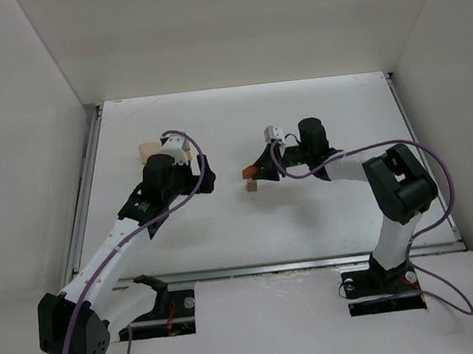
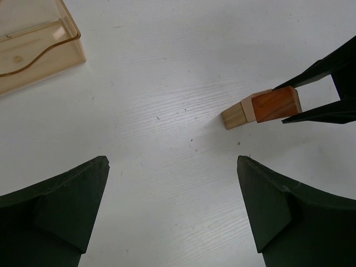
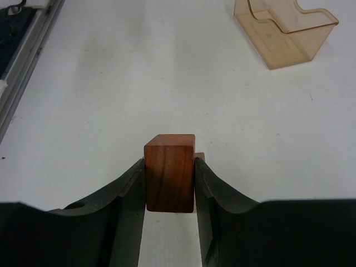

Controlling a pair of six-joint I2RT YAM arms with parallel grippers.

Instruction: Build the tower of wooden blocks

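Observation:
My right gripper is shut on a reddish-brown wooden block, pinched by its two sides. In the left wrist view this block hangs right beside a pale tan block on the table. I cannot tell whether the held block touches it. From above, the reddish block sits just beyond a tan block at mid-table. My left gripper is wide open over bare table, left of the blocks, holding nothing.
A clear amber plastic container lies at the far left, partly hidden behind the left arm from above, and shows far off in the right wrist view. Metal rails edge the table, and white walls enclose it.

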